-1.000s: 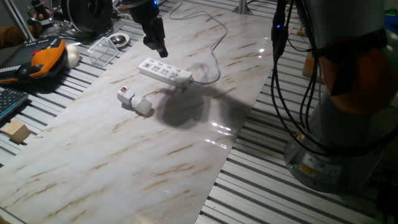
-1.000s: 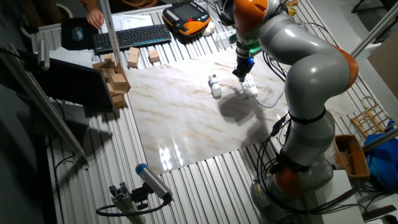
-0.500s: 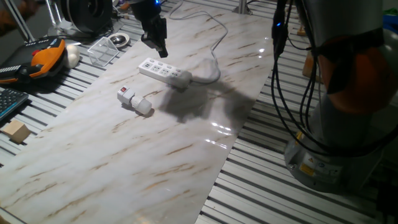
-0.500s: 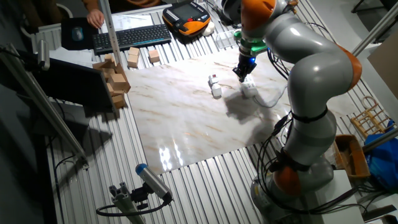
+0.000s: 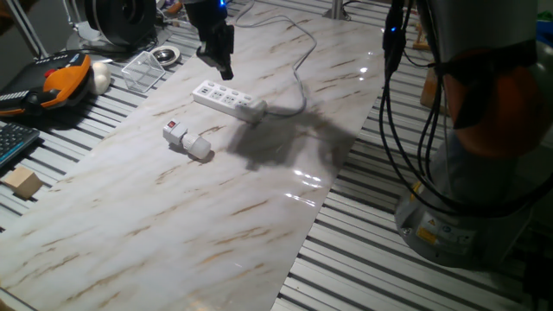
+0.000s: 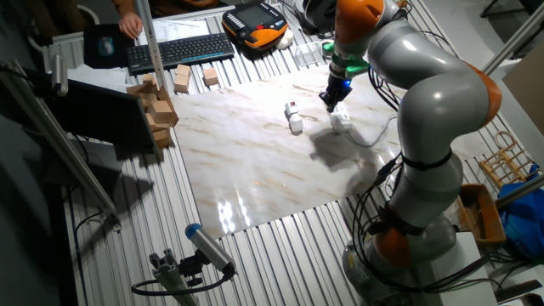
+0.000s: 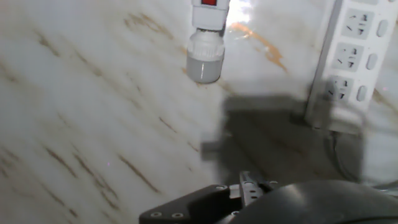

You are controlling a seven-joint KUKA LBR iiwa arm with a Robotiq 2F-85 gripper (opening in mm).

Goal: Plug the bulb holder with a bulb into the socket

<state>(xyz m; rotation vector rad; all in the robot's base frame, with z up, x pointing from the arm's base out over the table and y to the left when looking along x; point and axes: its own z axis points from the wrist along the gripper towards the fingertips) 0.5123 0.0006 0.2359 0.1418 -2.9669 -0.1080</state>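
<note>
The bulb holder (image 5: 175, 132) lies on its side on the marble board, its red mark up and the bulb (image 5: 200, 149) pointing toward the front. The socket (image 5: 228, 100), a white strip with a row of outlets, lies just behind it, its cable running to the back. My gripper (image 5: 225, 71) hangs above the strip's far end, fingers together, holding nothing. In the hand view the bulb holder (image 7: 209, 9) and bulb (image 7: 204, 60) sit at the top, the socket (image 7: 352, 55) at the right, and my gripper (image 7: 245, 182) at the bottom edge.
An orange-and-black pendant (image 5: 60, 79), a white ball (image 5: 102, 78) and a clear plastic box (image 5: 144, 69) lie off the board at the back left. A keyboard (image 6: 180, 49) and wooden blocks (image 6: 157, 106) are beyond the board's edge. Black cables (image 5: 389, 95) hang by the arm's base.
The arm has swung a little, turning the gripper slightly in place over the socket, and its shadow slid right. The bulb holder and the socket have not moved.
</note>
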